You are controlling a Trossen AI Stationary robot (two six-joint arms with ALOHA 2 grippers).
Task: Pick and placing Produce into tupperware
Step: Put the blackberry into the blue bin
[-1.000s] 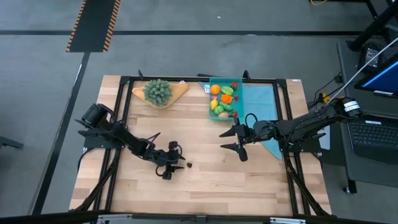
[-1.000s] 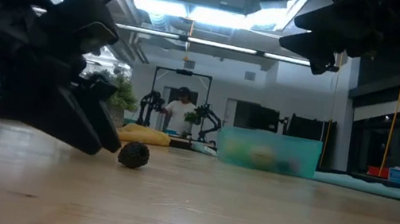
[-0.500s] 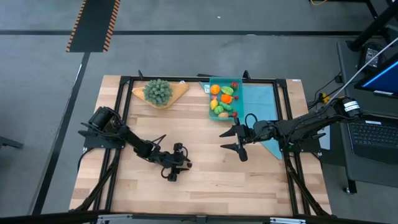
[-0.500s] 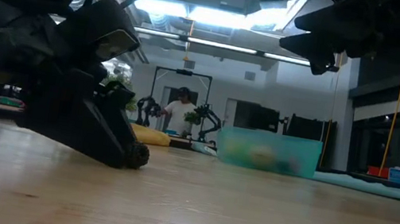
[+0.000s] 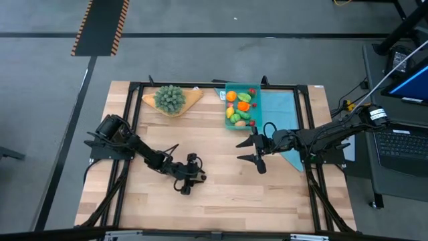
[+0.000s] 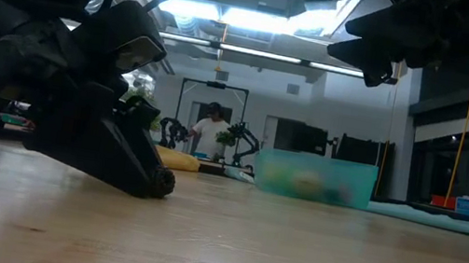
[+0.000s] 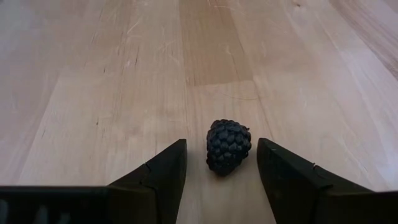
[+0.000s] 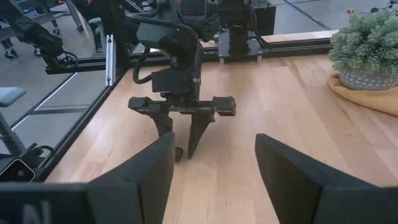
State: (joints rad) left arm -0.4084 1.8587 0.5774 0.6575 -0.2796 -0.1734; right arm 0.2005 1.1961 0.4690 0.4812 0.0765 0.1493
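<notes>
Dark, knobbly berry between spread fingers — not yet pinched.
The left gripper [image 7: 219, 171] is down at the wooden table [image 5: 221, 201], its fingers [image 7: 286, 180] apart either side of the berry [image 7: 228, 146], long axis pointing ahead between them. The right gripper [image 5: 253, 151] hangs spread and empty, well apart — nearer the tupperware [image 5: 241, 106].

In the high view the left tool [image 5: 190, 179] has the dark berry [image 7: 228, 147] visible between its fingers. In the low view the tupperware [image 6: 314, 177] beyond that tool is blurred, its contents unreadable. A distant person [image 6: 211, 132] is too small to make out.
</notes>
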